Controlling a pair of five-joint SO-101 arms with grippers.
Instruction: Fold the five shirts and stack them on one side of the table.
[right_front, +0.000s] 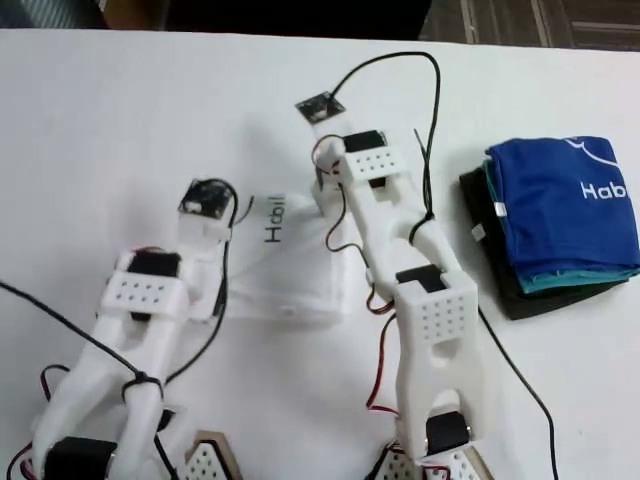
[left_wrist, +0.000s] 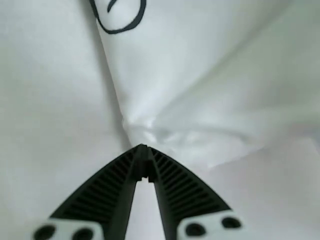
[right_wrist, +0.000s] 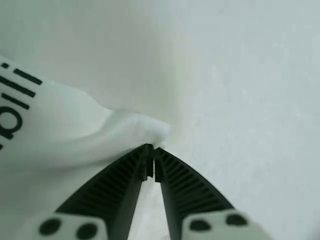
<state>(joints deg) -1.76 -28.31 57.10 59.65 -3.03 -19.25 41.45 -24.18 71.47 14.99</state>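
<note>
1. My left gripper (left_wrist: 143, 156) is pressed together, pinching a puckered edge of the white shirt (left_wrist: 200, 85).
2. My right gripper (right_wrist: 151, 154) pinches another edge the same way.
3. The shirt lies mid-table (right_front: 100, 120), and the folded stack (right_front: 560, 215) sits well apart from it.

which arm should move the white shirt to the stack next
Likely right: the right gripper is shut on the white shirt nearest the stack; the left gripper pinches its farther edge.

Likely a robotics lab (plain white table (right_front: 90, 110), wired arms (right_front: 145, 290) (right_front: 435, 310), dark floor (right_front: 500, 20) beyond).
</note>
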